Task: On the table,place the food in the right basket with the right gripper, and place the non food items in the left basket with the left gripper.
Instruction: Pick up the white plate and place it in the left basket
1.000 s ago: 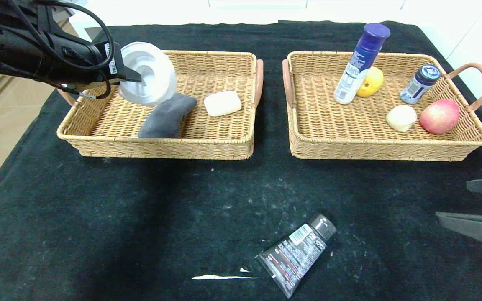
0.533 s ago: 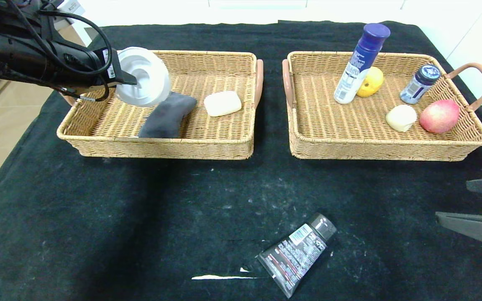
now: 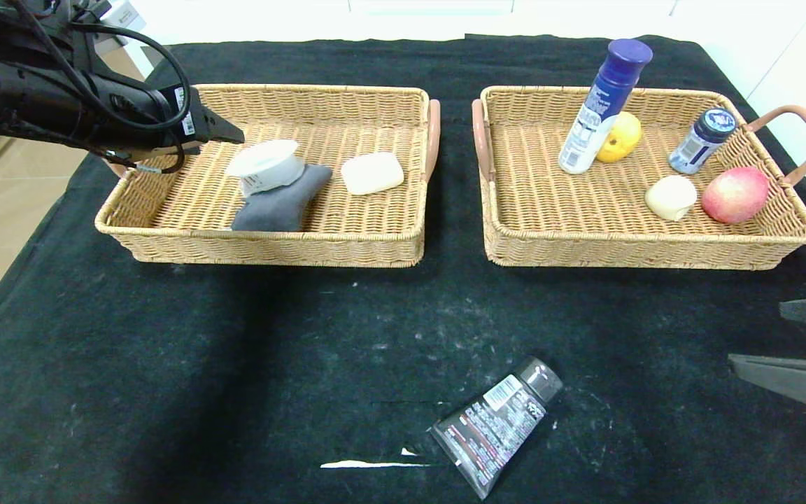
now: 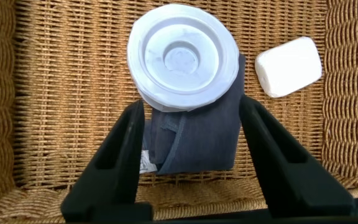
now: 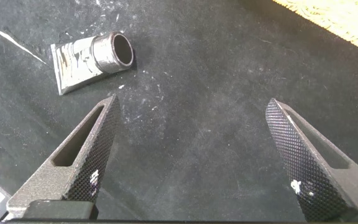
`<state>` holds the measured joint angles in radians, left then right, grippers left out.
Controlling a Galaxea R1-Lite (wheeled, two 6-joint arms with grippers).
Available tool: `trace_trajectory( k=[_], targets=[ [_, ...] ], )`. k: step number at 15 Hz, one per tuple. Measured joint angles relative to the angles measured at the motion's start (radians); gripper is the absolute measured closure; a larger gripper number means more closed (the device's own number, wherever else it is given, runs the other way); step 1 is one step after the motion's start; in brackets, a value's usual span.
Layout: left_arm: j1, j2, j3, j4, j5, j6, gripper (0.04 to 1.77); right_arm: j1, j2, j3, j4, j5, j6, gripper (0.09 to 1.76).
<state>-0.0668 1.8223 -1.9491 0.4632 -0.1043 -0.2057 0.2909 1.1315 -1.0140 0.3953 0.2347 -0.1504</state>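
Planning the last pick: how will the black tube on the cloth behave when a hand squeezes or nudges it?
The black tube lies flat with a crimped, flattened tail, so it probably slides rather than rolls. Its body looks soft and may dent under a pinch. The round cap end is likely the stiffer, though rounder, place to hold.

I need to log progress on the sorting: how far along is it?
Nearly done. The right basket holds the food. The left basket holds the grey cloth, soap bar and white tub, just dropped by the open left gripper. Only the black tube remains on the table; the right gripper idles open.
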Motion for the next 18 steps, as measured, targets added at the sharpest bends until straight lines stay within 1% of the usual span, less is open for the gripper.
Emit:
trace_trajectory(
  k=[3,5,9,13,15,18],
  targets=[
    [0.002,-0.001,0.001,0.000,-0.007,0.000,0.48,0.000,0.000,0.000,0.000,0.000,0.000,0.14],
    [0.002,-0.003,0.001,0.000,-0.007,0.000,0.40,0.000,0.000,0.000,0.000,0.000,0.000,0.14],
    [0.002,-0.006,0.006,0.002,-0.009,0.001,0.28,-0.001,-0.001,-0.001,0.000,0.000,0.000,0.14],
    [-0.009,-0.028,0.020,0.007,-0.009,0.005,0.21,-0.001,-0.002,0.000,0.000,0.001,0.000,0.14],
    [-0.039,-0.054,0.042,0.007,-0.006,0.005,0.18,-0.001,-0.002,0.000,0.000,0.001,0.000,0.14],
    [-0.121,-0.105,0.088,0.003,0.006,0.006,0.15,-0.001,-0.002,0.000,0.000,0.001,0.000,0.14]
  ],
)
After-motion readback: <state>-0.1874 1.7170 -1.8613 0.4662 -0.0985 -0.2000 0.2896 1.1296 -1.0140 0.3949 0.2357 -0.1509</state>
